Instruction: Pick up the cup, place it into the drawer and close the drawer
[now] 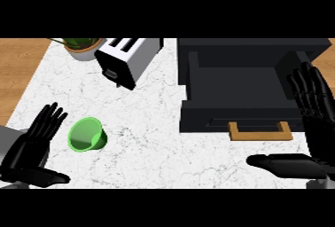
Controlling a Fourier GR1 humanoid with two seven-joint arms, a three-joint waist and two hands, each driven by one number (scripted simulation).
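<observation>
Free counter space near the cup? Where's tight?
Bare marble lies between the green cup and the open drawer, running down to the near edge. Tighter at the far left, where the toaster and plant pot sit close. Left hand flanks the cup; right hand flanks the drawer.

White marble-look counter (163, 146) with grey veining, smooth; green cup (87, 134) glossy, plastic in appearance; drawer (245, 86) matt black with wood-toned handle (259, 131); toaster (126, 58) white and black, smooth; both hands (31, 150) (313, 128) glossy black
</observation>
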